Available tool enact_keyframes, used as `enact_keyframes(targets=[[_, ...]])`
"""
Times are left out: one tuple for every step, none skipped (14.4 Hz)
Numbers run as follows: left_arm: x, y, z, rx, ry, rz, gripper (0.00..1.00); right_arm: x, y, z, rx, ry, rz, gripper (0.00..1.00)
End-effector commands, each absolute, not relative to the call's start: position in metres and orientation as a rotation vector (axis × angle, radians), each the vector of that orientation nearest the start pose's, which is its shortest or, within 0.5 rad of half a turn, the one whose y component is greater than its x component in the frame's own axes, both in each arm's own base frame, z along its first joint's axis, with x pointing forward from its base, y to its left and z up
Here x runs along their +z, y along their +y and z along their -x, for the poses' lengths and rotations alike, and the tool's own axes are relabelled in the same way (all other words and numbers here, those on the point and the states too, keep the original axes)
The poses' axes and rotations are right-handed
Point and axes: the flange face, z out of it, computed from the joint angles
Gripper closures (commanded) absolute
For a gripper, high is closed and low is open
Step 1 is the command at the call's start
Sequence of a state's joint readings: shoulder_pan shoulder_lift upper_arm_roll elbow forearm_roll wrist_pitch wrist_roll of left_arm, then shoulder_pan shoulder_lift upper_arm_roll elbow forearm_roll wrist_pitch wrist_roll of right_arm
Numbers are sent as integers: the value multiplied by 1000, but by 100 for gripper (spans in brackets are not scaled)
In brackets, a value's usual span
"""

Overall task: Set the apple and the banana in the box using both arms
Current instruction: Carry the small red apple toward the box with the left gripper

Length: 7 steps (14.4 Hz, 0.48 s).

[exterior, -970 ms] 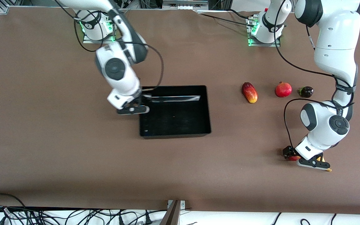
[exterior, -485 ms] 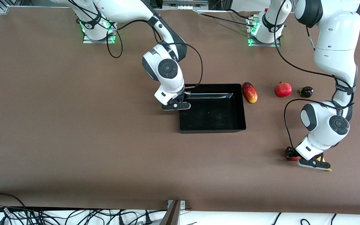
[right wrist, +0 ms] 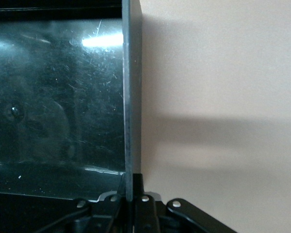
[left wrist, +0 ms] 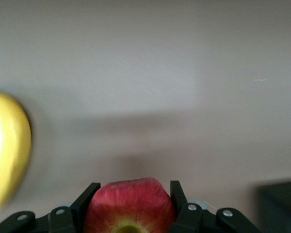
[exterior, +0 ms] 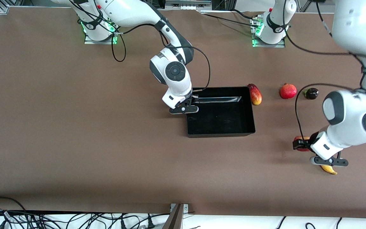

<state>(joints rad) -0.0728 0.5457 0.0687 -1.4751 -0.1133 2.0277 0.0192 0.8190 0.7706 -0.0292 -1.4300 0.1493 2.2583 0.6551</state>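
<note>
The brown bench [exterior: 59,127] carries everything. The black box [exterior: 220,112] sits near its middle, empty, with the right pincer [exterior: 184,108] clamped thin on the wall at the right arm's end — the right wrist view shows that wall between its fingers. A mango [exterior: 255,94] lies just beside the box's wall toward the left arm's end; any further slide that way could shove it along. The left pincer [exterior: 302,143] holds the apple [left wrist: 129,206] above the bench, close by the banana [exterior: 329,169], which lies at the left arm's end, nearer the front camera than the pomegranate [exterior: 288,91]. The grip looks firm — a quick swing toward the box should not shake the apple loose.
</note>
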Motion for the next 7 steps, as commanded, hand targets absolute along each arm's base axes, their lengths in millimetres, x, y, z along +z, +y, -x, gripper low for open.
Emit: enact_keyframes(targets=[[396,-104,-676,80,-254,3213,100,236,533,-513,13,-56,3005,100],[394,-141,-669,100,-327,3210,100,232,532,-514,19,-49,3009,96],[389,-164,-664,123,-401,3202,100,231,531,-514,21,-51,3010,86],[383,-190,-658,144,-437,3201,100,231,530,-515,19,-50,3011,73],[379,-202,-655,157,-490,3192,100,234,528,-518,13,-61,3008,44],[376,-215,-650,172,-518,3184,100,242,525,-522,4,-67,3006,0],[374,-228,-644,184,-525,3176,100,254,519,-529,-12,-57,2998,0]])
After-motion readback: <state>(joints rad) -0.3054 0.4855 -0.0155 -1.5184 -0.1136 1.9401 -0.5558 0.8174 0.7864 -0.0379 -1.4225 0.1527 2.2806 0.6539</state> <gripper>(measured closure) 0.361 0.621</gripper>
